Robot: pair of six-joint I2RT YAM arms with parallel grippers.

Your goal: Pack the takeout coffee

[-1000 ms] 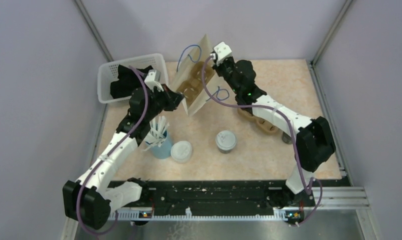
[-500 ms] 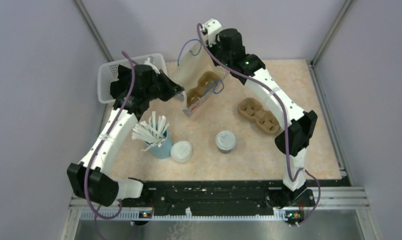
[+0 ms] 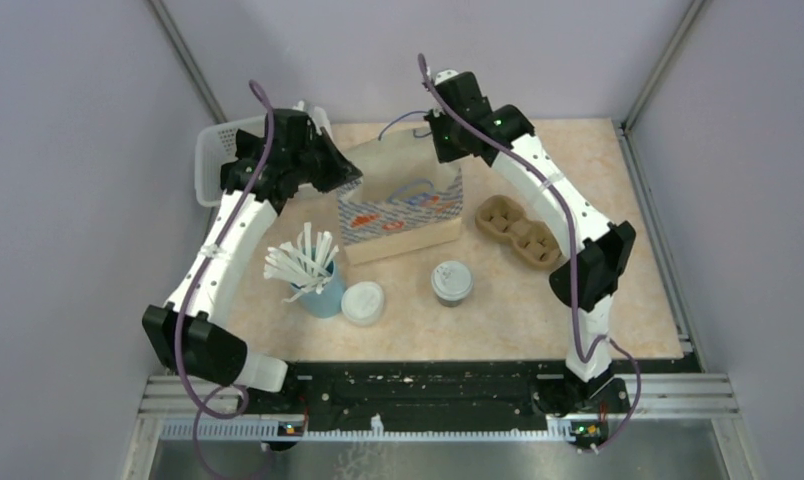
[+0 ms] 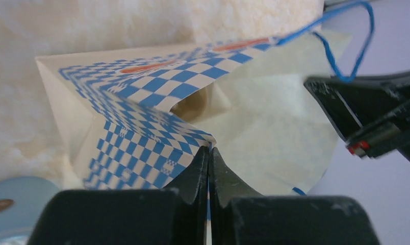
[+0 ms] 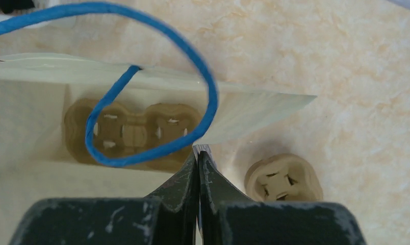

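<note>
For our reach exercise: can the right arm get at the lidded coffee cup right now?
Probably not yet: the right gripper is shut on the paper bag, though the coffee stands unobstructed.

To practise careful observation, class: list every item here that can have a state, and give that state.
paper bag: upright, mouth open, held at both ends.
left gripper: shut on the bag's rim.
right gripper: shut on the bag's rim.
takeout coffee: lidded, upright, outside the bag.
cup carrier: lying inside the bag.
</note>
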